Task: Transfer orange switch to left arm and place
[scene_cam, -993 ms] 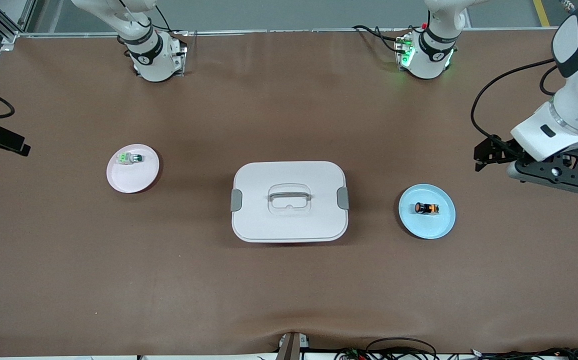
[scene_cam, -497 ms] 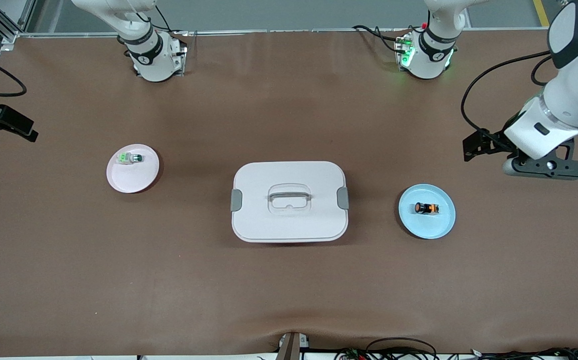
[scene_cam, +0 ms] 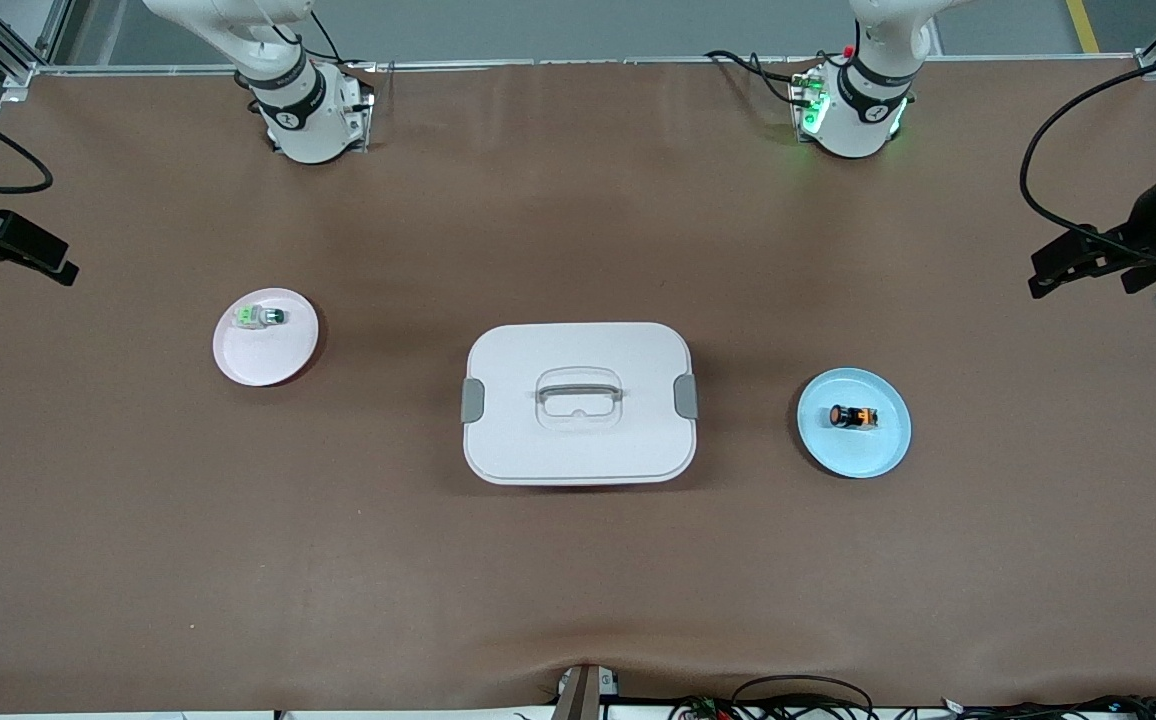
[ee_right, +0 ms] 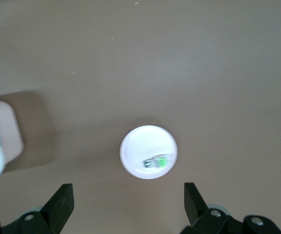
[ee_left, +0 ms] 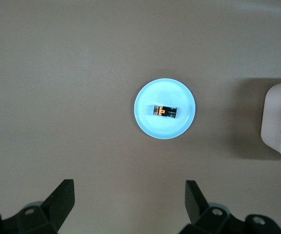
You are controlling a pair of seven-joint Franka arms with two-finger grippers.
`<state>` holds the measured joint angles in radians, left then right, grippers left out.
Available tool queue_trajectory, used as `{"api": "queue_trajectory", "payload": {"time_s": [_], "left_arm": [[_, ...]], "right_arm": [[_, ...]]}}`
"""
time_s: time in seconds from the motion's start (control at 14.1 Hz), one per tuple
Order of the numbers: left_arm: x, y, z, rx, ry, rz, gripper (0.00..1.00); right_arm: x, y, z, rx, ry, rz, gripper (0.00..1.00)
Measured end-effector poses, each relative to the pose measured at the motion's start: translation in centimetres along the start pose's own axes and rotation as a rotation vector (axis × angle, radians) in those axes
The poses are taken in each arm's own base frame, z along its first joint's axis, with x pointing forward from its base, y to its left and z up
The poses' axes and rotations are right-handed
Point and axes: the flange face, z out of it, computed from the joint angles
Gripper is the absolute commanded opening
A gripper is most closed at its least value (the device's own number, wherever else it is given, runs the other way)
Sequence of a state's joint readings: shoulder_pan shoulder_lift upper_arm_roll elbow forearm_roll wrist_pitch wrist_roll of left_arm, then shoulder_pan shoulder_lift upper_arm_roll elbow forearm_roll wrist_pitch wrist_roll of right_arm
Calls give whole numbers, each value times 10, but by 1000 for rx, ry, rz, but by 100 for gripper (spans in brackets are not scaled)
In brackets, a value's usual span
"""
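Note:
The orange switch lies on its side on a light blue plate, between the box and the left arm's end of the table. The white box stands in the middle of the table. My left gripper is open and empty, high over bare table at the left arm's end; its view shows the switch on the plate and the box's edge. My right gripper is open and empty, high over the right arm's end.
A pale pink plate with a green-and-white switch stands toward the right arm's end of the table; it also shows in the right wrist view. Brown table mat lies around all three. Cables hang at the front edge.
My left arm's hand has risen and swung outward toward its end of the table, away from the blue plate. The right arm shifted slightly, then stayed still. The switch has not moved.

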<state>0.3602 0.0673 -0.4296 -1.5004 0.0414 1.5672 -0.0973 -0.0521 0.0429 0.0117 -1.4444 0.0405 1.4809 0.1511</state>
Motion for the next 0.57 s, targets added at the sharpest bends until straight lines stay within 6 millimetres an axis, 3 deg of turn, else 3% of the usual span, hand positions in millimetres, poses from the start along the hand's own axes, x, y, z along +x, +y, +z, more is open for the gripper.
{"api": "queue_trajectory", "payload": {"time_s": [0.21,0.57], "left_arm": [[5,5,11,-7,-19,26,100],[14,-1,30,-19,-50,25,100]], "right_arm": [[1,18,-3,34,-1,31,100],[-5,0,-3,6,2,-5,100]]}}
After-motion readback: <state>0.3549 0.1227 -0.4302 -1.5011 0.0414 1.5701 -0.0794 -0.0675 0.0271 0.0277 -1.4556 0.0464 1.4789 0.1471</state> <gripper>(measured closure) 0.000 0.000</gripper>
